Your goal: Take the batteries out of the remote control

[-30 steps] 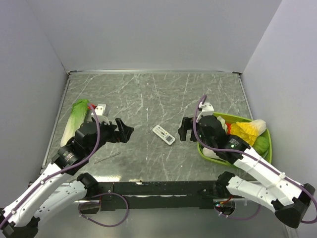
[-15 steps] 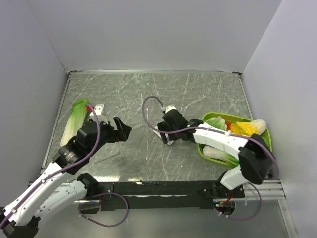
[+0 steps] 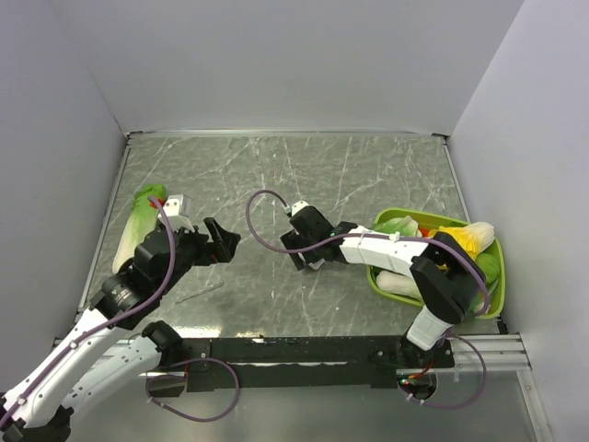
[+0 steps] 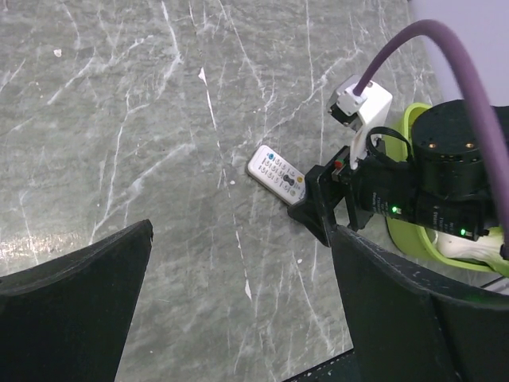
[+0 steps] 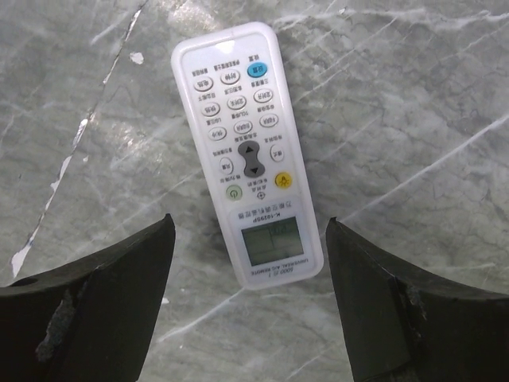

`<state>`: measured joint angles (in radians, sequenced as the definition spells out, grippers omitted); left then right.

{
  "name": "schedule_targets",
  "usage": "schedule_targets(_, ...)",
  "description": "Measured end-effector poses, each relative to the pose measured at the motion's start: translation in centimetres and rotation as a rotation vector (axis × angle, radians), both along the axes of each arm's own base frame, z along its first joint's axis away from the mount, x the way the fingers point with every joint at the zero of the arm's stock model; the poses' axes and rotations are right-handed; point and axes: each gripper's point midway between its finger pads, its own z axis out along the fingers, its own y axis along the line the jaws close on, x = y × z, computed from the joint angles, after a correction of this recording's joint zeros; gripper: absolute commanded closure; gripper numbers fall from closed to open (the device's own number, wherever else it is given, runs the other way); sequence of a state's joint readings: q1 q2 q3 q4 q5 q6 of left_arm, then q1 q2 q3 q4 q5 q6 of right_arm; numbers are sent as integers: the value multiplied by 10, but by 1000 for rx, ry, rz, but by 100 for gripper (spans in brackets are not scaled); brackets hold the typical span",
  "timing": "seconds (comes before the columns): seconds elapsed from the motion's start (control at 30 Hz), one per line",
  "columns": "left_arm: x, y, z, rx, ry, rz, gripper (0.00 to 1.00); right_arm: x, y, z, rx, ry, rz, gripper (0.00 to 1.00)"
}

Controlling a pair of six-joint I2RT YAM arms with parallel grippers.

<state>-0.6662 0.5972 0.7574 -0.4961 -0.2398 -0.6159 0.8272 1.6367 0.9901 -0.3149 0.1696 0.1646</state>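
The remote control (image 5: 246, 159) lies flat on the marble table, white button face up, with its small screen toward my right wrist camera. My right gripper (image 5: 248, 231) hangs over the screen end, open, one finger on each side of the remote with a clear gap to it. In the top view the right gripper (image 3: 301, 251) covers most of the remote. The left wrist view shows the remote (image 4: 277, 171) partly under the right gripper (image 4: 322, 211). My left gripper (image 3: 225, 241) is open to the left of it, and its jaws (image 4: 241, 239) hold nothing. The batteries are hidden.
A long pale-green cabbage (image 3: 138, 221) lies by the left wall. At the right stands a green tray (image 3: 498, 276) holding vegetables, among them a yellow one (image 3: 465, 241). A thin pale strip (image 3: 198, 293) lies on the table near the left arm.
My right arm has swung left from beside the tray to over the remote, and its jaws have narrowed a little. The left gripper has shifted slightly left.
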Motion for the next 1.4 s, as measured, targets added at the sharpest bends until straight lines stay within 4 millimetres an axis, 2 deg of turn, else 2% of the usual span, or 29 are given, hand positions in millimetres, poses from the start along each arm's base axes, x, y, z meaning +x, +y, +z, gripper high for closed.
schedule_targets(0.23,0,-1,0,0,2,-6,3,3,-4,-17,-47,10,-8,24)
schedule_targets(0.33,0,-2,0,-1,1,-7,3,4,-4,-17,-47,2,-11,34)
schedule_targets(0.37,0,-2,0,-2,1,-7,4,5,-4,-17,-47,0,-11,42)
schedule_targets(0.47,0,-4,-1,-14,11,-9,6,6,-3,-16,-45,-3,-12,55)
schedule_targets(0.57,-2,-11,-3,-55,27,-26,10,8,1,-13,-24,-14,-12,59)
schedule_targets(0.63,-4,-18,-13,-87,58,-45,11,7,6,-10,9,-10,-9,60)
schedule_targets(0.73,-9,-28,-40,-113,140,-73,11,-2,10,-6,66,8,-2,62)
schedule_targets(0.83,-11,-36,-62,-120,221,-81,12,-16,15,3,150,39,6,62)
schedule_targets(0.9,-9,-40,-70,-119,258,-79,11,-25,22,12,225,57,16,57)
schedule_targets(0.93,-8,-42,-72,-120,268,-77,11,-27,24,14,244,62,19,48)
schedule_targets(1.0,-6,-45,-74,-124,281,-77,10,-27,26,16,265,64,8,39)
schedule_targets(1.03,-6,-45,-75,-123,284,-76,10,-26,26,16,262,59,1,30)
schedule_targets(1.13,-5,-45,-76,-119,286,-72,9,-23,22,14,223,22,-5,22)
schedule_targets(1.2,-3,-41,-76,-111,282,-51,6,-21,19,12,173,-14,6,22)
schedule_targets(1.27,0,-35,-73,-103,275,-20,4,-20,18,7,105,-50,25,29)
schedule_targets(1.4,6,-13,-55,-127,233,58,4,-17,20,-2,-34,-123,84,32)
